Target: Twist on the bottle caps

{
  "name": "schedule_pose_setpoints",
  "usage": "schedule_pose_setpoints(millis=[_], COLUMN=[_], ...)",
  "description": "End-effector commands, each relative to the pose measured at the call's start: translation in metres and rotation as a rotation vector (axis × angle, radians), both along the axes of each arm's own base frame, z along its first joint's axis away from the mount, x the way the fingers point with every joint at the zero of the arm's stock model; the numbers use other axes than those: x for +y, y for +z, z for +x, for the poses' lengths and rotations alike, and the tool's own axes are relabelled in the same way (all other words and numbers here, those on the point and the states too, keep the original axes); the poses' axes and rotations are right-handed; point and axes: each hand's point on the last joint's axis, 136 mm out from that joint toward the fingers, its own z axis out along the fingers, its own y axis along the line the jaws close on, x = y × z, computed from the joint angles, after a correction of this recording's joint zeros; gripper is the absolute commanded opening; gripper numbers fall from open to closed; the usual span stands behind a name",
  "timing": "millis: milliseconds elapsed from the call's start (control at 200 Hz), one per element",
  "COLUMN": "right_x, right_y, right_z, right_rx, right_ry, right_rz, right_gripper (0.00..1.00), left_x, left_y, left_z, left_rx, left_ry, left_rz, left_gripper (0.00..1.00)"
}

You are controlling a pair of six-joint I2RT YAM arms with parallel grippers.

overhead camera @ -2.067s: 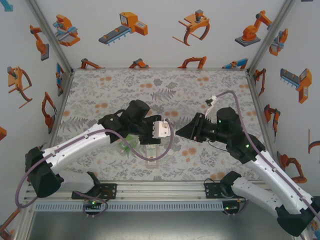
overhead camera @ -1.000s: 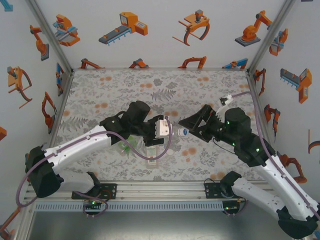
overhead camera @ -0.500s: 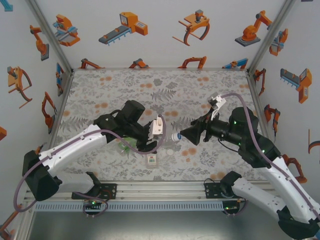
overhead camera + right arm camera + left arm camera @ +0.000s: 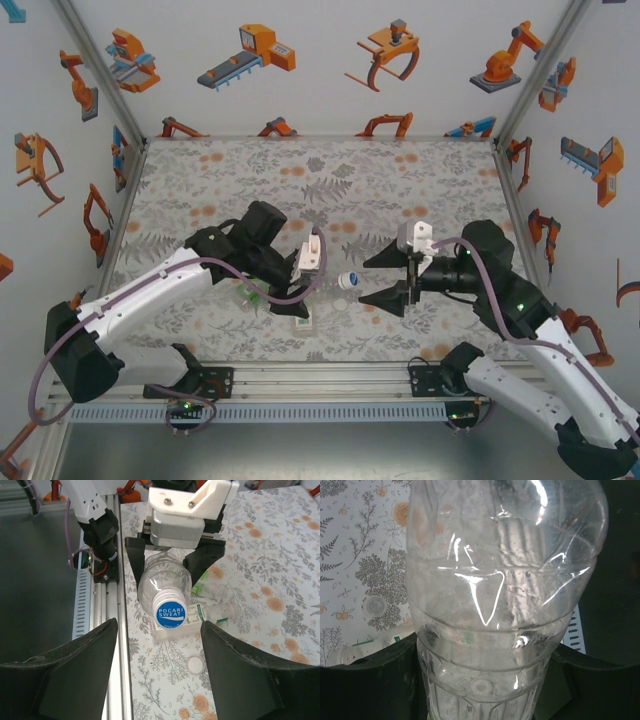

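Note:
My left gripper [image 4: 322, 268] is shut on the plain clear bottle [image 4: 505, 580], holding it level above the table with its neck toward the right arm. A white cap with a blue Pocari Sweat top [image 4: 169, 612] sits on the bottle's mouth [image 4: 347, 280]. My right gripper [image 4: 384, 280] stands open just right of that cap, one finger on each side and not touching it [image 4: 160, 680]. A loose white cap [image 4: 195, 665] lies on the mat below. The labelled bottle [image 4: 200, 616] and the green-tinted bottle [image 4: 202, 582] lie on the mat under the left gripper.
The aluminium rail [image 4: 320, 385] with both arm bases runs along the near table edge. The loose cap [image 4: 376, 605] and the labelled bottle [image 4: 367, 644] lie on the floral mat [image 4: 330, 180], whose back half is bare.
My right gripper, which was closed round the cap, has opened, turned at the wrist and drawn back slightly to the right. The cap stays on the bottle. The left arm has barely moved.

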Motion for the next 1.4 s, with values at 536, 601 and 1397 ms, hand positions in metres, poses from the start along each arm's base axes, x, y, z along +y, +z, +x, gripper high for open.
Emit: schedule_pose_setpoints(millis=[536, 601, 1397], right_x=[0.012, 0.013, 0.0], right_y=[-0.01, -0.012, -0.037], right_z=[0.001, 0.0, 0.079], right_rx=[-0.05, -0.044, 0.66], right_ry=[0.069, 0.074, -0.49], right_rz=[0.023, 0.02, 0.065], right_gripper=[0.56, 0.55, 0.0], left_x=[-0.009, -0.01, -0.026], left_y=[0.01, 0.01, 0.003], left_z=[-0.009, -0.009, 0.03], left_rx=[0.026, 0.027, -0.142], left_ry=[-0.09, -0.094, 0.062], left_rz=[-0.034, -0.033, -0.005], left_gripper=[0.0, 0.0, 0.0])
